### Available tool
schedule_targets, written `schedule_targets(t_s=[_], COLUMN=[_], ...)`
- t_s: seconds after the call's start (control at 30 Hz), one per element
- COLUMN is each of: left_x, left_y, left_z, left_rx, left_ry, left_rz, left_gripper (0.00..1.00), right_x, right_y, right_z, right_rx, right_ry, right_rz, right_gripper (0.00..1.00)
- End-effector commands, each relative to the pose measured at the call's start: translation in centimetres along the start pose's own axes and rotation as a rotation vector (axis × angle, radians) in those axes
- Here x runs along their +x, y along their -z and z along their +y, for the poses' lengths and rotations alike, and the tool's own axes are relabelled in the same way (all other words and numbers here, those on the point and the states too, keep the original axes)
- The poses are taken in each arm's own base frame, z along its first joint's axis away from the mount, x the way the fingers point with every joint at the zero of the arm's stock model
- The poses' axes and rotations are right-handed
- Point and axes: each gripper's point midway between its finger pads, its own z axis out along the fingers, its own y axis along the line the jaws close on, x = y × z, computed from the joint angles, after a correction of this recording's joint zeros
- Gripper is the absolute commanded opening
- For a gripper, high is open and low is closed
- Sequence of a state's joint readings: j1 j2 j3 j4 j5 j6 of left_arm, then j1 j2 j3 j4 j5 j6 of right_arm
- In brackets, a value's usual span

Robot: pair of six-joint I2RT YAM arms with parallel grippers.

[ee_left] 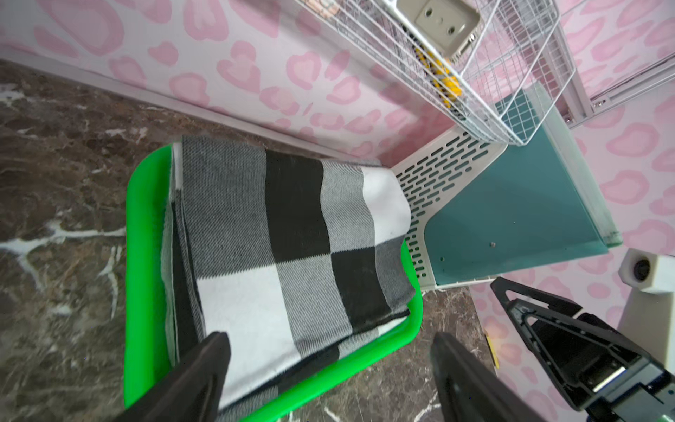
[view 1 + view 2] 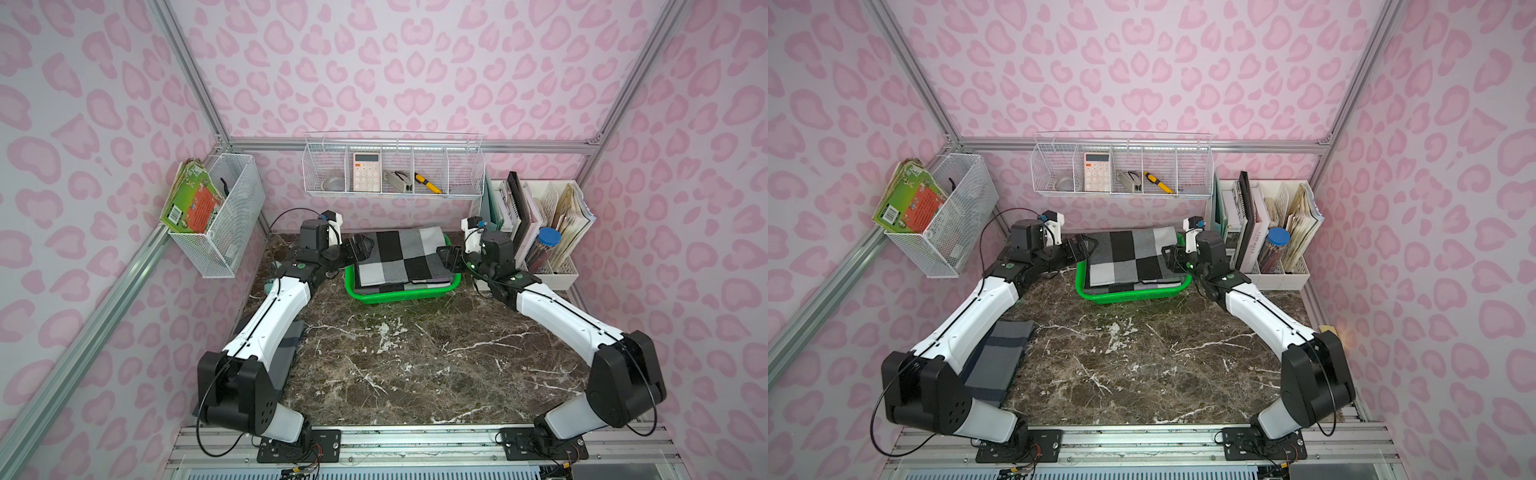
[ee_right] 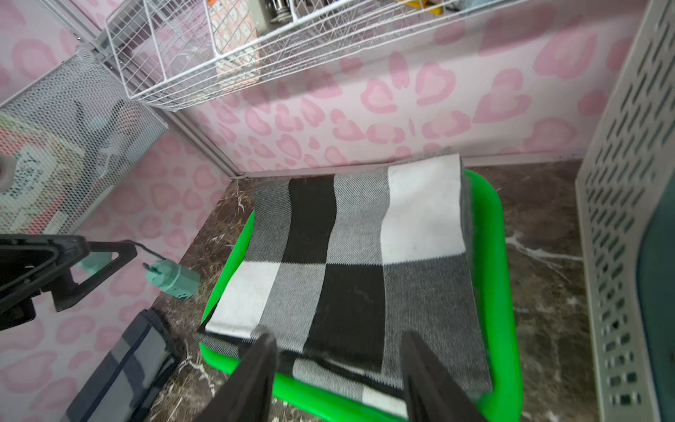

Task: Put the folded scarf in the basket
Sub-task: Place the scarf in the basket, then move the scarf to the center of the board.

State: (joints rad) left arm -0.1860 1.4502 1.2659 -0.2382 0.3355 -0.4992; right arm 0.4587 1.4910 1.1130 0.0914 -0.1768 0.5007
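The folded scarf [image 2: 399, 257], checked in black, grey and white, lies in the bright green basket [image 2: 399, 297] at the back of the table, seen in both top views. Its far edge rides up over the far rim. My left gripper [image 2: 357, 249] is at the scarf's left end, open wide, with nothing between its fingers [image 1: 215, 350]. My right gripper [image 2: 446, 257] is at the scarf's right end, also open. In the right wrist view its fingers [image 3: 263, 354] stand apart just above the scarf [image 3: 347, 274] and the green rim [image 3: 489, 255].
A white file organizer [image 2: 548, 232] with books and a blue-lidded jar [image 2: 548, 239] stands close to the right of the basket. A wire shelf [image 2: 395, 166] hangs above, on the back wall. A grey striped cloth [image 2: 1000, 353] lies under the left arm. A small teal object [image 3: 173, 279] sits by the left wall.
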Motion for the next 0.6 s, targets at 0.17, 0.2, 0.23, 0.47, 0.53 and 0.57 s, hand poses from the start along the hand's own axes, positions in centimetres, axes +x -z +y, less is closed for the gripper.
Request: schedule_targets(t_s=[0.17, 0.2, 0.23, 0.47, 0.53, 0.57], left_x=[7.7, 8.8, 9.6, 14.2, 14.9, 15.2], left_y=[5.7, 6.5, 7.1, 12.8, 13.5, 13.8], left_z=[4.5, 5.3, 5.9, 12.2, 13.0, 13.4], left_rx=[-0.253, -0.287, -0.312, -0.640, -0.668, -0.686], left_ry=[0.072, 0.085, 0.093, 0.203, 0.197, 0.199], left_rz=[0.107, 0.120, 0.123, 0.084, 0.069, 0.062], left_gripper=[0.87, 0.86, 0.86, 0.90, 0.90, 0.90], right_x=[2.5, 2.8, 3.1, 5.4, 6.0, 6.3], right_y=[7.7, 8.5, 9.2, 12.4, 12.8, 12.9], right_z=[-2.2, -2.7, -3.2, -5.1, -5.6, -5.8], right_rx=[0.080, 0.102, 0.120, 0.154, 0.163, 0.165], right_ry=[0.016, 0.015, 0.012, -0.040, -0.050, -0.051], right_rz=[-0.097, -0.108, -0.119, -0.139, -0.130, -0.126], right_gripper=[0.63, 0.67, 0.69, 0.93, 0.98, 0.99])
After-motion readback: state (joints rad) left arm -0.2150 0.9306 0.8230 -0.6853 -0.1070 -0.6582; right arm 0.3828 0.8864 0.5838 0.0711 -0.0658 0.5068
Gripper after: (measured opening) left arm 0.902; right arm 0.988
